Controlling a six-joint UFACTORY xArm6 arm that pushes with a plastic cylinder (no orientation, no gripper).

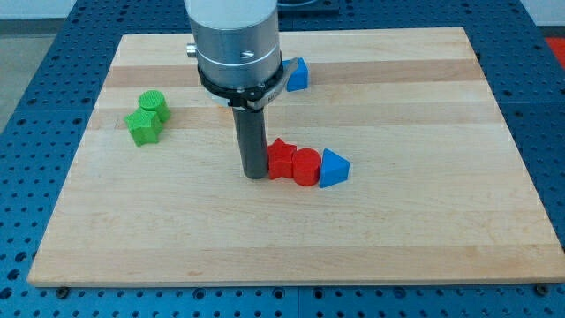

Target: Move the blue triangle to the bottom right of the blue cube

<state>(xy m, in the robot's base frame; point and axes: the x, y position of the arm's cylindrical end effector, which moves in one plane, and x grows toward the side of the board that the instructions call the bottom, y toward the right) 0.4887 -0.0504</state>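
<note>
My tip [254, 175] rests on the board near the middle, right against the left side of a red block [280, 159]. A red cylinder [305, 167] sits to the right of that block and touches it. The blue triangle [333, 168] lies at the right end of this row, touching the red cylinder. A second blue block [298, 74] sits near the view's top, partly hidden behind the arm's body, so its shape is unclear. The tip is well to the left of the blue triangle, with both red blocks between them.
Two green blocks, one [153, 103] above the other [143, 127], sit together at the view's left. The wooden board [424, 230] lies on a blue perforated table. The arm's grey body [237, 44] covers part of the board's top.
</note>
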